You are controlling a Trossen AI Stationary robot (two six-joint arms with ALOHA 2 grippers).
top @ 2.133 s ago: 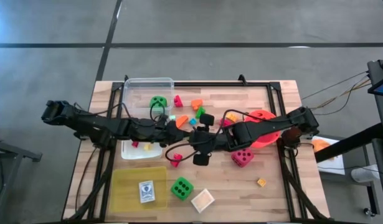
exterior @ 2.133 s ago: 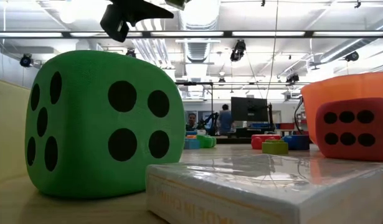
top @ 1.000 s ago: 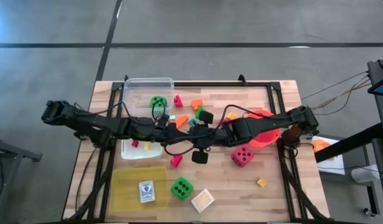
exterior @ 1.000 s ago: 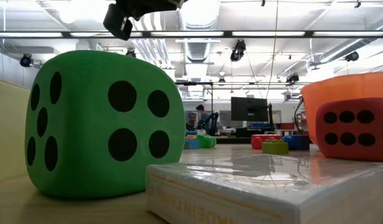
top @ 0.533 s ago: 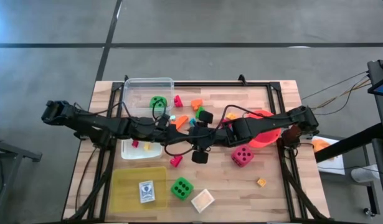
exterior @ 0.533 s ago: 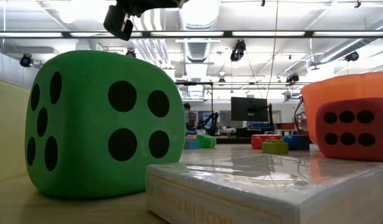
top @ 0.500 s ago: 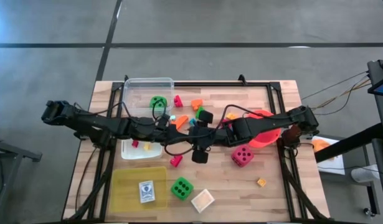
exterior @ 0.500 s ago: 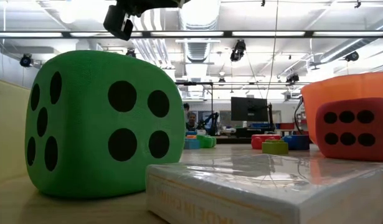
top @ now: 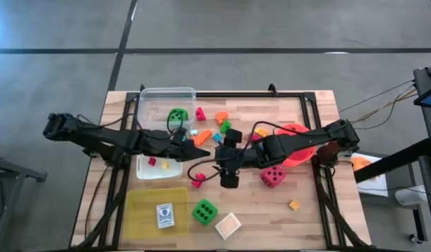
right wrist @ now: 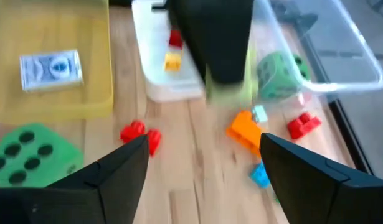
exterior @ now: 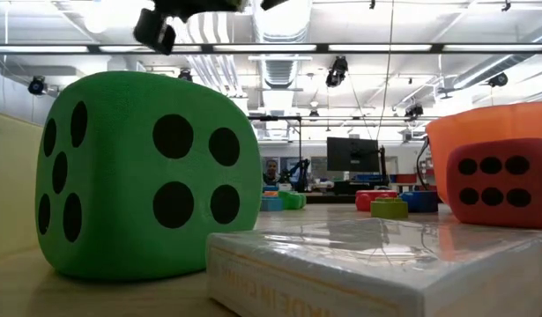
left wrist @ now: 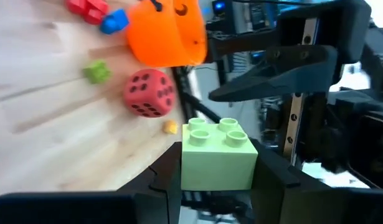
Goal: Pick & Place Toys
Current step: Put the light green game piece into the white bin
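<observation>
The left tool [left wrist: 216, 180] pinches a pale green block [left wrist: 217, 155] with 4 studs above the middle of the worktop [top: 299, 224], just beside the right tool. The right tool [right wrist: 200, 180] hovers close by with its fingers spread, holding nothing. Its exact height above the worktop is hard to judge. A pink die [top: 273, 176] lies near the orange bucket [top: 299, 155].

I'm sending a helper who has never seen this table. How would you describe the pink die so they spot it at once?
Start at the red-orange bucket on the right half of the wooden table. The pink die sits on the wood just in front of it, below the right arm. It is the only pink cube with black dots; the other two dice are green, and the small blocks have no dots.
</observation>
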